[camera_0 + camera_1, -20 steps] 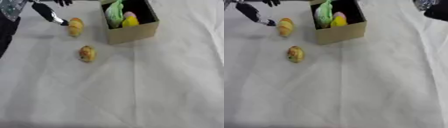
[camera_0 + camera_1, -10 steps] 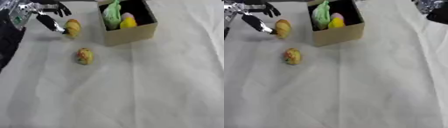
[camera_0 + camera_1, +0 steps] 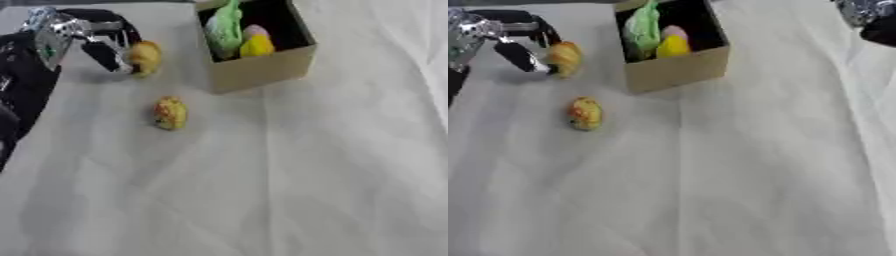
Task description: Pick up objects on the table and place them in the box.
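box (image 3: pixel 261 70) far centre | pastry (image 3: pixel 144 57) left of it | second pastry (image 3: pixel 171 113) nearer

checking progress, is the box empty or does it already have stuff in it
Not empty. The open-topped box already holds a green item and a yellow item with something pink behind it. Two yellowish objects remain on the table outside it.

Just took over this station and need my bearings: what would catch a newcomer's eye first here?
The open brown cardboard box at the far centre, already holding a green item and a yellow one. To its left, the robot's black and silver left hand is right beside a golden-brown rounded piece, fingers curving around it. A second yellowish oval piece lies alone on the white cloth, nearer the camera.
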`<state>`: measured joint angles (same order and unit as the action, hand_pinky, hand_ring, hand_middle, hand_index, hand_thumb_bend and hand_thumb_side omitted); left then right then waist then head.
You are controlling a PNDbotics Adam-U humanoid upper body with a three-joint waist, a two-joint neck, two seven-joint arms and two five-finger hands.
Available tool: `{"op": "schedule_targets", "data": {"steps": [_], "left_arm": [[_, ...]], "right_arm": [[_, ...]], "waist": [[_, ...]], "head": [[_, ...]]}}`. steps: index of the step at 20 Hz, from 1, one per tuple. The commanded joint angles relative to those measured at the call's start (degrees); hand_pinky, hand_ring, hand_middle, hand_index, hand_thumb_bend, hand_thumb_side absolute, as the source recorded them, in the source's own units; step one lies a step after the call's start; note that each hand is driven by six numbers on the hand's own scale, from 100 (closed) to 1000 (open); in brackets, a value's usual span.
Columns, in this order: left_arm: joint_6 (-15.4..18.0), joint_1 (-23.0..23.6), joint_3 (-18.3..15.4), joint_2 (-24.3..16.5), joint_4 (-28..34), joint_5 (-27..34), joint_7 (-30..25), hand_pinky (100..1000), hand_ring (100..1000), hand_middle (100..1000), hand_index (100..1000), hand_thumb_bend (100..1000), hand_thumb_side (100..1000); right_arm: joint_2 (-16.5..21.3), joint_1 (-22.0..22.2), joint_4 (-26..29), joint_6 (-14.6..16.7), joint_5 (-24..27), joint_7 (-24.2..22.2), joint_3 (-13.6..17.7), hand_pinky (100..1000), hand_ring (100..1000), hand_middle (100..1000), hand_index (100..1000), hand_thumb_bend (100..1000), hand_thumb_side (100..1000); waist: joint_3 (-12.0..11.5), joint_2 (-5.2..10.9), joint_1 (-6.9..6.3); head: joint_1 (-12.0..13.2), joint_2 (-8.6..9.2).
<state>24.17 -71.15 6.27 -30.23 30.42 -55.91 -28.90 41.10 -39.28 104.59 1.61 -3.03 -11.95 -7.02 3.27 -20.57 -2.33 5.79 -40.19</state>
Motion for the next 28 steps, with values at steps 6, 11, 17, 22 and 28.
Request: {"op": "schedule_targets", "data": {"steps": [6,11,17,22,28], "left_arm": [[0.2,-1.9,-0.6,-0.7,1.1,-0.3,4.6,754,633,594,627,139,290],[0.3,-3.6,-0.9,-0.9,4.2,1.0,5.6,755,621,590,620,110,263],[-0.4,-8.5,-0.6,1.7,10.7,6.4,5.4,760,625,584,626,100,236],[-0.9,-10.7,0.9,5.1,12.5,9.1,5.5,764,625,589,641,100,251],[-0.4,-10.2,2.6,7.6,10.3,8.9,4.2,766,635,606,664,143,277]], "right_arm": [[1.2,-0.3,1.0,0.1,0.4,0.4,1.1,879,711,606,745,100,510],[1.2,-0.1,1.1,0.2,0.3,0.5,1.1,878,711,603,745,100,510],[0.9,-0.5,1.3,0.2,0.3,0.3,0.8,878,709,601,744,100,512],[0.3,-1.3,1.1,0.2,0.3,0.0,0.5,878,709,601,744,100,515],[-0.1,-1.7,1.0,0.1,0.3,-0.2,0.4,878,708,600,743,100,516]], "waist": [[0.3,1.64,0.17],[0.2,2.13,-0.02],[0.5,2.28,-0.18],[0.9,2.15,-0.2],[1.4,1.93,-0.25]], "head": [[0.2,0.3],[-0.2,-0.06],[0.0,-0.23],[0.7,0.0],[1.0,0.3]]}}
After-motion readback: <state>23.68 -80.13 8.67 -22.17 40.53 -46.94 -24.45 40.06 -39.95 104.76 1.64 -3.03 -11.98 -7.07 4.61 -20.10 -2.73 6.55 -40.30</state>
